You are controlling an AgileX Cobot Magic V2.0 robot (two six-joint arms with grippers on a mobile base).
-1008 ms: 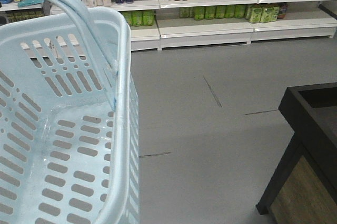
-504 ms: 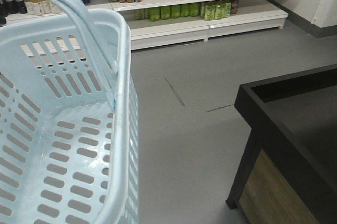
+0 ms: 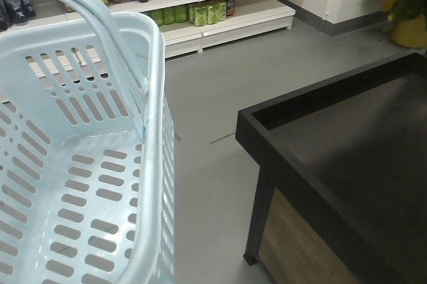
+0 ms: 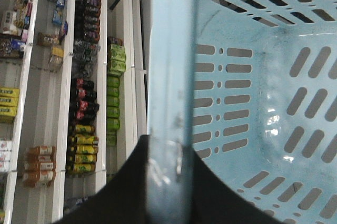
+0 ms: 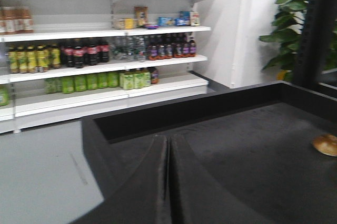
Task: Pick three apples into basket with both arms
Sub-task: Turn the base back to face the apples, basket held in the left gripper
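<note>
Holds the empty basket [image 3: 152, 57] by its handle [image 4: 172, 66] in the clamped left gripper [image 4: 166, 169], has nothing in the closed right gripper [image 5: 169, 148], sees no apples near the basket, leaves all three unpicked.

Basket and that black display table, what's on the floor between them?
Only bare grey floor lies between the basket and the black display table, crossed by one thin dark scuff mark; the front-facing view shows it.

Basket [image 3: 155, 77] cropped L; plant [image 3: 400, 4] cropped R
</note>
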